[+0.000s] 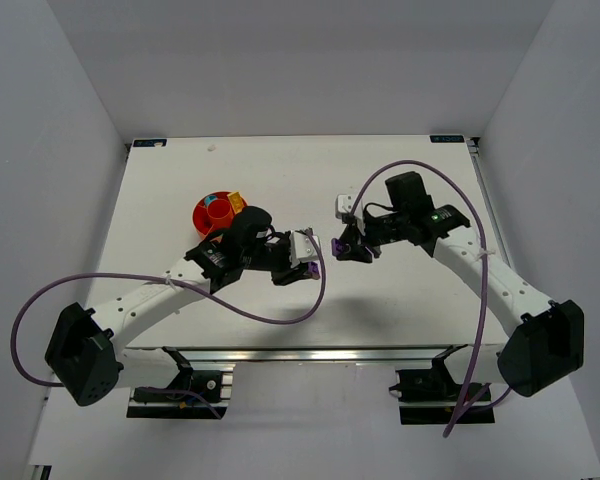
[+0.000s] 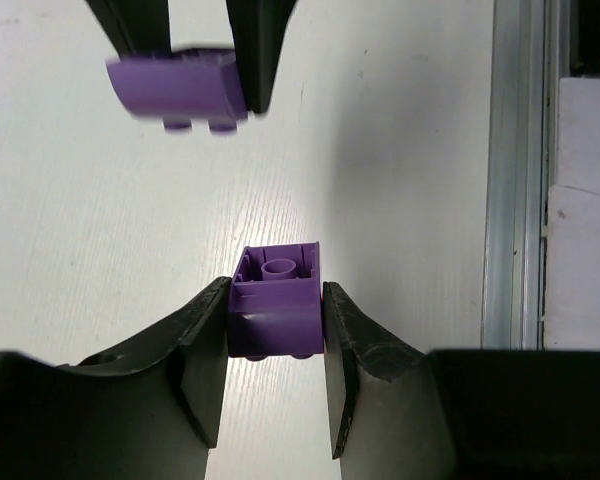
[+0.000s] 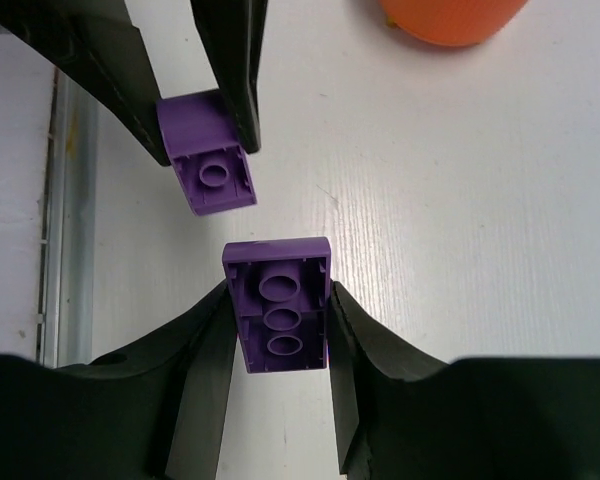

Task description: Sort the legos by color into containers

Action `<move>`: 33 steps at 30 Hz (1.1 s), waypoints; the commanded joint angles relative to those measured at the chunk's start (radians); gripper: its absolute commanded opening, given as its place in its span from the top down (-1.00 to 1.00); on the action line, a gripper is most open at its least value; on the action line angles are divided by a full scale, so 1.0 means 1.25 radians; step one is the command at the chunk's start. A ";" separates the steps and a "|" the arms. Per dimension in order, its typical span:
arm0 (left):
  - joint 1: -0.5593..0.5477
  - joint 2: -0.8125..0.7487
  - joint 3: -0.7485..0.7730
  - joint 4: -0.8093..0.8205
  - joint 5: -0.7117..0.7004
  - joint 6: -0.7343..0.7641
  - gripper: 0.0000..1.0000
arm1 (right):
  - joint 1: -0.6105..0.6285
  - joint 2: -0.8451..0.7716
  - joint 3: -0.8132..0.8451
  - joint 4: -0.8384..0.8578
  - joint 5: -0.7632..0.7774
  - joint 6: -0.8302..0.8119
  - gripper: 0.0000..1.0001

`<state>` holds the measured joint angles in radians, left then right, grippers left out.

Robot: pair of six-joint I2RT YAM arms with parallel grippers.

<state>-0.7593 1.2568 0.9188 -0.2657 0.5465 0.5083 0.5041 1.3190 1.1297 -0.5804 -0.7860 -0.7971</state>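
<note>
Left gripper [image 2: 276, 335] clamped on short purple brick [image 2: 278, 285], right gripper [image 3: 280, 330] clamped on long purple brick [image 3: 278, 280], facing closely: any advance risks collision, knocking either brick from its hold

Left arm [image 1: 145, 305], right arm [image 1: 490, 275]: white links, black bases [image 1: 80, 355] at 7 and 5 o'clock, purple cables [image 1: 250, 313]. Left gripper [image 2: 275, 288], right gripper [image 3: 280, 290]: black.
</note>
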 commanded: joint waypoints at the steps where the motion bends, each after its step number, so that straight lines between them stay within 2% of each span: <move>1: 0.006 -0.024 0.002 -0.037 -0.025 0.012 1.00 | -0.015 -0.037 0.020 -0.003 0.008 -0.012 1.00; 7: 0.006 -0.044 0.023 -0.010 -0.044 -0.047 1.00 | -0.040 -0.061 -0.020 0.073 0.021 0.052 1.00; 10: 0.006 -0.067 0.058 -0.005 -0.144 -0.120 1.00 | -0.057 -0.082 -0.065 0.183 0.056 0.145 1.00; 11: 0.015 -0.068 0.071 -0.014 -0.222 -0.139 1.00 | -0.065 -0.089 -0.092 0.209 0.065 0.167 1.00; 13: 0.034 -0.062 0.129 -0.079 -0.296 -0.186 1.00 | -0.073 -0.108 -0.117 0.279 0.070 0.219 1.00; 14: 0.043 -0.050 0.145 -0.100 -0.368 -0.194 1.00 | -0.080 -0.115 -0.128 0.297 0.074 0.234 1.00; 21: 0.172 -0.027 0.245 -0.202 -0.536 -0.275 1.00 | -0.117 -0.141 -0.193 0.349 0.051 0.268 1.00; 28: 0.314 0.088 0.341 -0.256 -0.537 -0.328 0.99 | -0.127 -0.159 -0.228 0.360 0.042 0.272 1.00; 33: 0.390 0.185 0.413 -0.284 -0.470 -0.348 0.99 | -0.136 -0.174 -0.239 0.360 0.037 0.267 1.00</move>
<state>-0.3054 1.4582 1.3655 -0.5655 -0.0795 0.1112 0.3450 1.1316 0.8478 -0.1738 -0.7139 -0.4736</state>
